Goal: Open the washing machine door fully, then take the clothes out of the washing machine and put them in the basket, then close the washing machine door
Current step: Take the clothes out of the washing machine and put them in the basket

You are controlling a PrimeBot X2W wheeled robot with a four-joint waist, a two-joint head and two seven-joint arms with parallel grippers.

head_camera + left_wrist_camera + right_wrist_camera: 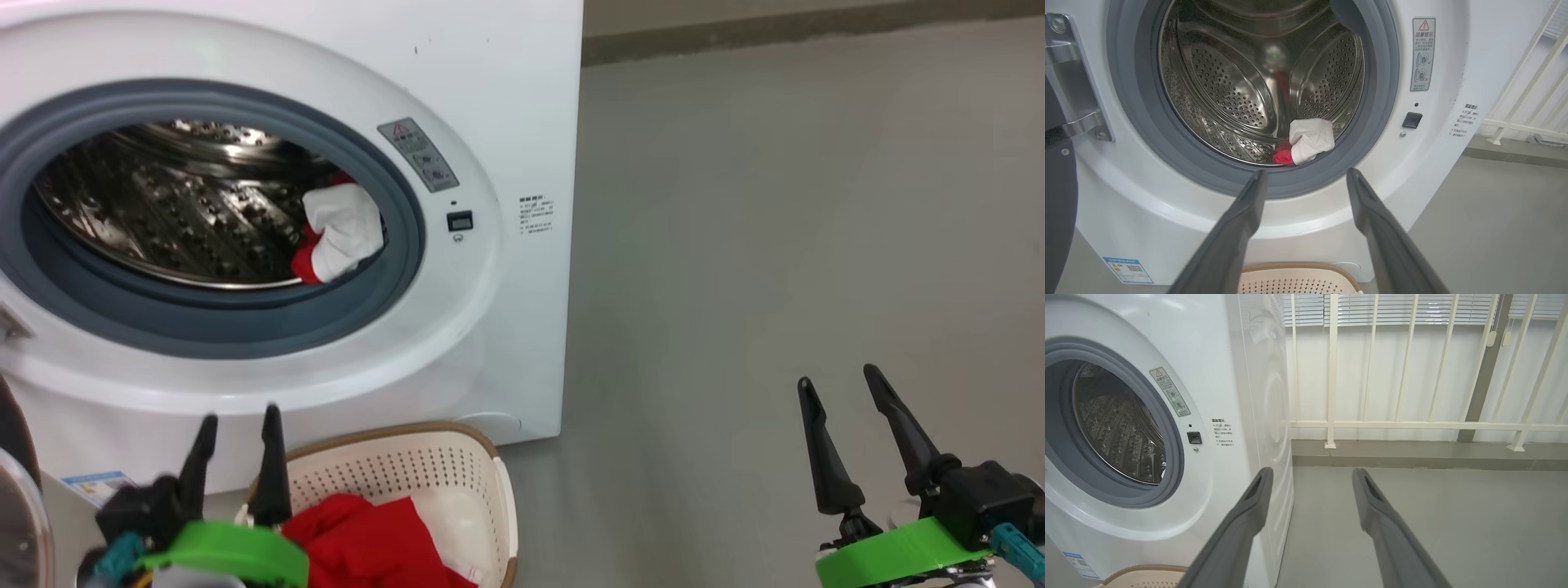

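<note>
Two released, empty hands: left hand (241, 413) points at the washing machine (506, 122), right hand (838, 376) past it.

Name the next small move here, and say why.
Probably reach the left end effector forward into the drum toward the white-and-red clothes: it is open and empty, aimed at the opening, one red piece already lies in the basket, and that bundle sits inside.

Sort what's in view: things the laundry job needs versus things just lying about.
Belongs to the job:
washing machine
its open door
white and red clothes in the drum
basket
red garment already in the basket

Just there:
white railing
window blinds
blue sticker low on the machine's front
</note>
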